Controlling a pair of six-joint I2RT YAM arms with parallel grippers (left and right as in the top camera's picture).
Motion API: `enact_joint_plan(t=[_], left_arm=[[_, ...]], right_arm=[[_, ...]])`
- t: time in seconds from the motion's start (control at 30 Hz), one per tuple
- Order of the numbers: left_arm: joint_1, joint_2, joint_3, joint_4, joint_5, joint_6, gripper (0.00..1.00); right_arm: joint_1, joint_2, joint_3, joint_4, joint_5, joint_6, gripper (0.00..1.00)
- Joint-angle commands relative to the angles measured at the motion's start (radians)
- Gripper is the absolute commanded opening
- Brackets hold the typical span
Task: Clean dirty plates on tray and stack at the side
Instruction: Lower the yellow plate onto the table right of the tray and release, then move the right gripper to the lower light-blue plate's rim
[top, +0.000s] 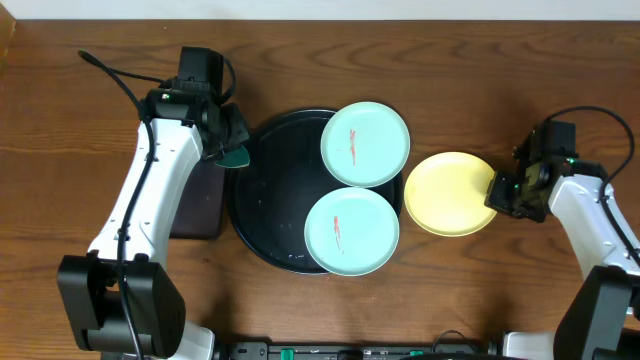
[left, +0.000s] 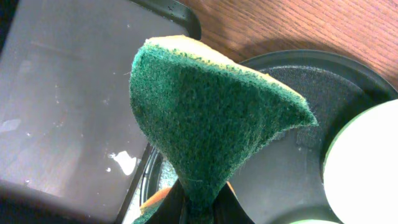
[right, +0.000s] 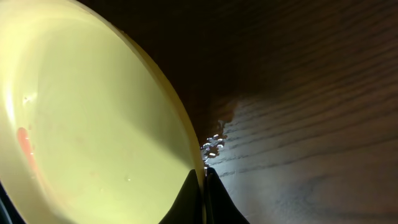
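Observation:
The large round black tray (top: 270, 190) holds two light blue-green plates with red-orange smears, one at the back right (top: 365, 144) and one at the front right (top: 351, 231). A pale yellow plate (top: 449, 194) lies just right of the tray on the wood. My right gripper (top: 503, 189) is shut on its right rim; the right wrist view shows the yellow plate (right: 93, 130) with a red smear, pinched between the fingers (right: 203, 186). My left gripper (top: 228, 150) is shut on a green and yellow sponge (left: 211, 112) over the tray's left rim (left: 348, 68).
A smaller rectangular black tray (top: 200, 205) lies left of the round tray, under my left arm; it also shows in the left wrist view (left: 68, 106) with white specks. Bare wooden table surrounds everything.

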Motion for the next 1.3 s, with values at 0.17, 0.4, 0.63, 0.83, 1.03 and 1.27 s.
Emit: enact_joint_plan(t=[0.17,0.4,0.63,0.83,1.03,1.27], left_arm=[[0.003,-0.011,0.03,0.0,-0.019,-0.005,0.07],[0.003,-0.011,0.03,0.0,-0.019,-0.005,0.07],[0.003,-0.011,0.03,0.0,-0.019,-0.005,0.07],[0.003,-0.011,0.03,0.0,-0.019,-0.005,0.07],[0.003,-0.011,0.03,0.0,-0.019,-0.005,0.07],[0.003,-0.011,0.03,0.0,-0.019,-0.005,0.07]], right_arm=[[-0.007,0.058,-0.008,0.004,0.056,-0.01,0.01],[-0.007,0.061,-0.004,0.016,0.062,-0.01,0.21],[0.001,0.061,0.136,-0.114,-0.023,-0.011,0.29],[0.041,0.061,0.333,-0.253,-0.183,-0.061,0.33],[0.106,0.064,0.357,-0.281,-0.333,-0.066,0.38],[0.219,0.064,0.302,-0.282,-0.305,0.008,0.35]])
